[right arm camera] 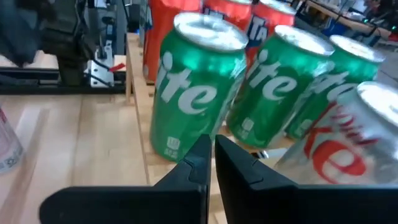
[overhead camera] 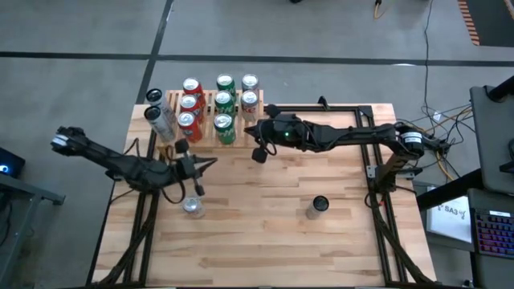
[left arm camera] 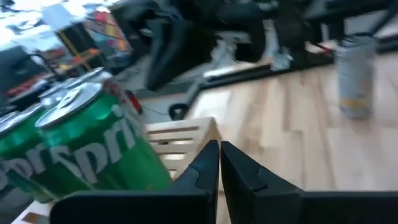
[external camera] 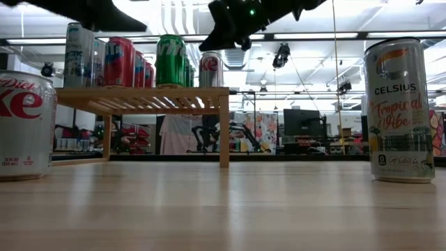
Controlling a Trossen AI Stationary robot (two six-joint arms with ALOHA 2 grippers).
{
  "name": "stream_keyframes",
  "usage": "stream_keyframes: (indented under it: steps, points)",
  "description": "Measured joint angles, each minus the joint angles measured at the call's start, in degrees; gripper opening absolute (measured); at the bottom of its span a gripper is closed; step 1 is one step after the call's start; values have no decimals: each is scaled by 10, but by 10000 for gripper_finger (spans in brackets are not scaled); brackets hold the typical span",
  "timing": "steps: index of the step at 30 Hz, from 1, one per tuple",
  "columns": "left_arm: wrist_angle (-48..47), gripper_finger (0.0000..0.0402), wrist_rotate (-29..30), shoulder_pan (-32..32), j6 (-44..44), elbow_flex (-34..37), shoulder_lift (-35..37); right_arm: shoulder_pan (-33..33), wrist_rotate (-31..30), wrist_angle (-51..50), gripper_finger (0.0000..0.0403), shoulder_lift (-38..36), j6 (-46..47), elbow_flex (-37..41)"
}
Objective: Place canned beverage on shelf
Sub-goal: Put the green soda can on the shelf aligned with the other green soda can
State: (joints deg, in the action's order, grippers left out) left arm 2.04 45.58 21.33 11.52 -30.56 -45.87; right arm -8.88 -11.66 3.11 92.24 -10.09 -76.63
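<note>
Can [overhead camera: 193,207]: silver, upright on worktop [overhead camera: 265,241], near left — free.
Handling: likely rigid, slick, dentable; grip mid-body.
Left pincer [overhead camera: 198,189]: closed, empty, beside can.
Right pincer [overhead camera: 259,154]: closed, by shelf [overhead camera: 210,99].

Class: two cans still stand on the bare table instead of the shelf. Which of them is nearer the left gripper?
The silver Diet Coke can, just beside the left gripper. The Celsius can stands well off toward the right arm's side; the rest sit on the shelf.

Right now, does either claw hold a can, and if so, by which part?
No. Both claws are shut on nothing: the left claw beside the shelf, the right claw in front of the green cans.
</note>
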Motion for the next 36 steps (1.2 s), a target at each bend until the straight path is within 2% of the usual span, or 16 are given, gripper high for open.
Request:
stream_keyframes:
  steps: [5, 8, 13, 23, 31, 36]
  points:
    - [171, 0, 47, -35, 8, 65, -18, 0, -4, 23, 12, 6, 11, 20]
    - [217, 0, 69, -49, 6, 81, -31, 0, -4, 37, 12, 6, 12, 20]
    - [229, 0, 74, -73, -9, 73, -63, -1, -25, 59, 12, 7, 8, 20]
    - [229, 0, 91, -96, -20, 50, -119, -7, -24, 133, 12, 26, 2, 19]
    - [228, 0, 135, -96, -21, 50, -133, -7, -53, 174, 12, 55, 1, 20]
    - [228, 0, 138, -100, -21, 50, -133, -7, -54, 189, 12, 66, 2, 20]
